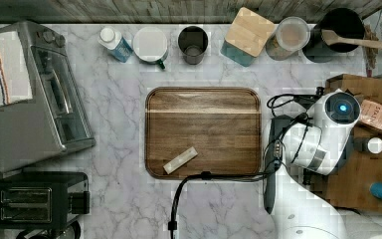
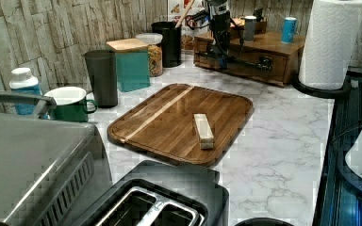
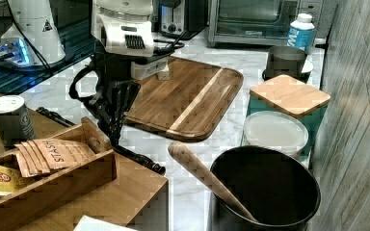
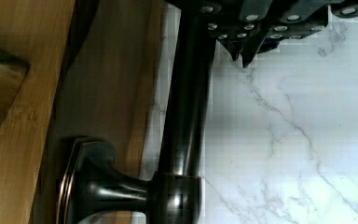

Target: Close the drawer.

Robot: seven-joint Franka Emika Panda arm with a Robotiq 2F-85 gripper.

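The drawer is set in the front of a small wooden cabinet at the left view's far right, and its front looks about level with the cabinet face. A dark bar handle runs across the drawer front. My gripper is shut with nothing between its fingers; its tips sit right beside the bar on the marble side. In the right view the gripper points down just in front of the handle. In the left view the gripper hangs against the drawer front.
A dark wooden tray with a small pale block lies mid-counter. The cabinet top carries a tea-bag box and bottles. Canisters and a utensil pot line the wall. A paper towel roll stands beside the cabinet.
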